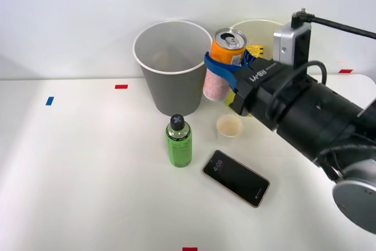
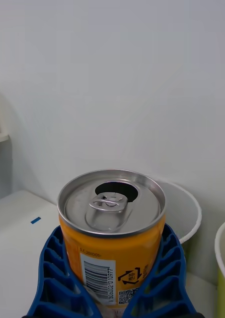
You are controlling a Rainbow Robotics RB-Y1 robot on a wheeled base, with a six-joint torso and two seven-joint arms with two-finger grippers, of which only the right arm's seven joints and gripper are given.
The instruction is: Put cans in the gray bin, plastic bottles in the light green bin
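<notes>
Can (image 1: 228, 48): orange, opened, upright, pinched around its body by the blue fingers (image 2: 157, 278) of the right gripper (image 1: 226, 66), lifted off the table (image 1: 88, 163) between the two bins, presumably for carrying left to the gray bin (image 1: 171, 66). Light green bin (image 1: 258, 30): far right, partly hidden behind the arm. Bottle (image 1: 178, 141): green liquid, upright, near side of the gray bin, awaiting its turn. Paper cup (image 1: 229, 126) and phone (image 1: 236, 178): near, not part of sorting.

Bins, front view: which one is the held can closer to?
The light green bin, mostly hidden behind the gripper and its orange can. The gray bin stands apart to the can's left, in full view.
</notes>
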